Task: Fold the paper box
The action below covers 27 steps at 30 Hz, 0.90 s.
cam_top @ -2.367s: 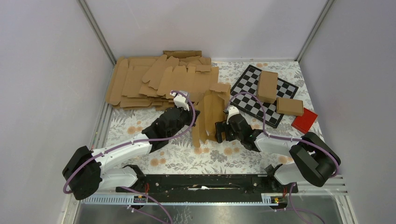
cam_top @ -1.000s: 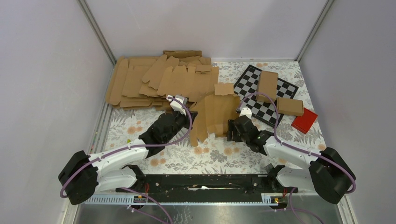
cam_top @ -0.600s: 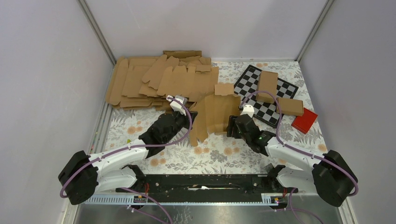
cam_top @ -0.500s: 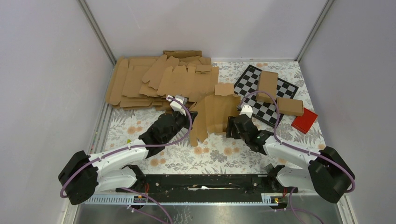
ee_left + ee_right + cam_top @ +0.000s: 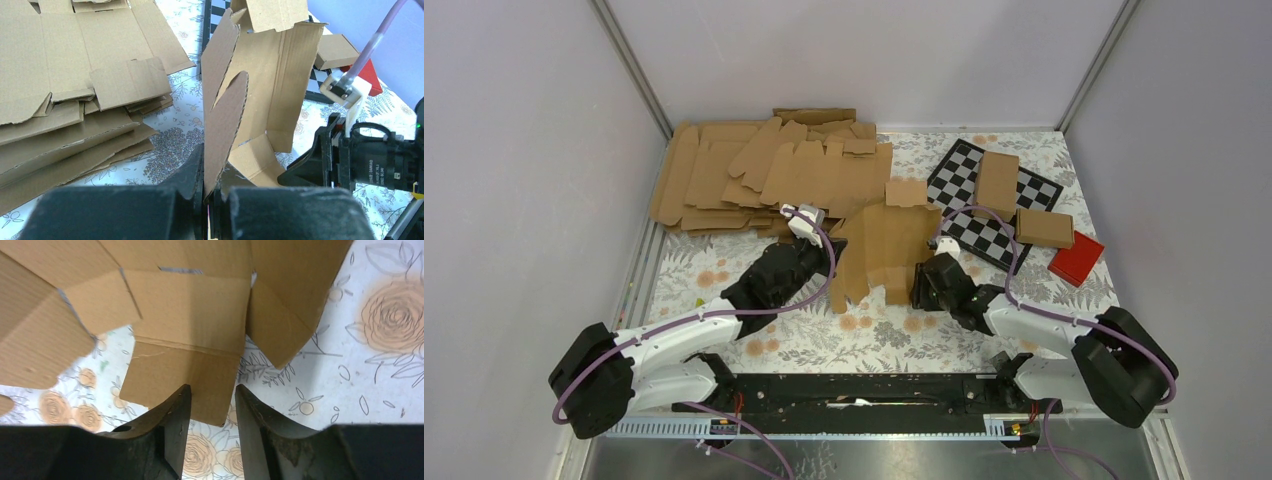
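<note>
The left gripper (image 5: 210,185) pinches the paper box (image 5: 886,240) upright — its bottom flap (image 5: 182,372) lies straight ahead of the right gripper (image 5: 212,392), between half-open fingers (image 5: 172,422), unclamped.

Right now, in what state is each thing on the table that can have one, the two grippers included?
paper box: only partly folded, held upright, flaps loose.
left gripper: shut on a rounded flap of the paper box.
right gripper: open, a bottom flap of the paper box in the gap.
pile of flat sheets: unfolded, lying flat.
small box: folded shut.
second small box: folded shut.
</note>
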Each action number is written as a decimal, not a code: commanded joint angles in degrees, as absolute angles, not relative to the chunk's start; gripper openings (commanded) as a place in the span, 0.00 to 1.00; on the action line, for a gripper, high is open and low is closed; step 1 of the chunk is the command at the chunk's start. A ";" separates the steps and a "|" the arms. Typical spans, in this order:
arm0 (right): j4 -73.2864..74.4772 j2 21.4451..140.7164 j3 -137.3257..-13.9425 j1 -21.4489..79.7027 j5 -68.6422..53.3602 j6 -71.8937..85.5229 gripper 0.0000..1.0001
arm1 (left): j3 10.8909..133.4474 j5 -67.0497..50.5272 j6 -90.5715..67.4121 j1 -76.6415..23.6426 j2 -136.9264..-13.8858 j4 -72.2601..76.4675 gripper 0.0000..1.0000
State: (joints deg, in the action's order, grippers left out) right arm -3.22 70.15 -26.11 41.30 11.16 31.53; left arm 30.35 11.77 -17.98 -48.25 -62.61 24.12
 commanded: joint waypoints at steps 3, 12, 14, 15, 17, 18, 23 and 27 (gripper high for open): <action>-4.75 74.20 -24.69 41.46 10.65 33.27 0.42 | 30.31 11.11 -17.49 -48.05 -61.81 28.36 0.00; -2.04 67.81 -26.83 41.42 14.67 30.25 0.53 | 30.76 11.10 -17.34 -48.06 -61.66 27.69 0.00; -0.63 65.70 -27.55 41.26 16.94 28.28 0.55 | 30.76 10.98 -17.08 -48.05 -61.72 27.69 0.00; 0.54 65.15 -28.29 40.97 17.78 27.33 0.56 | 30.76 11.02 -16.94 -48.06 -61.70 27.69 0.00; 3.26 65.31 -29.56 39.76 18.41 26.14 0.59 | 30.84 11.06 -16.73 -48.08 -61.70 27.69 0.00; 4.02 65.63 -30.00 38.82 18.03 25.82 0.59 | 30.85 11.05 -16.70 -48.03 -61.70 27.69 0.00; 2.96 64.13 -28.96 30.98 8.64 27.17 0.65 | 30.89 11.08 -16.52 -48.08 -61.79 27.69 0.00; 0.64 61.99 -28.09 27.43 4.79 27.33 0.84 | 30.94 10.90 -16.52 -48.06 -61.90 27.73 0.00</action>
State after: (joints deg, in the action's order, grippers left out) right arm 2.24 64.75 -28.21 29.87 9.82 27.68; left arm 30.35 11.77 -17.34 -48.25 -62.61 24.08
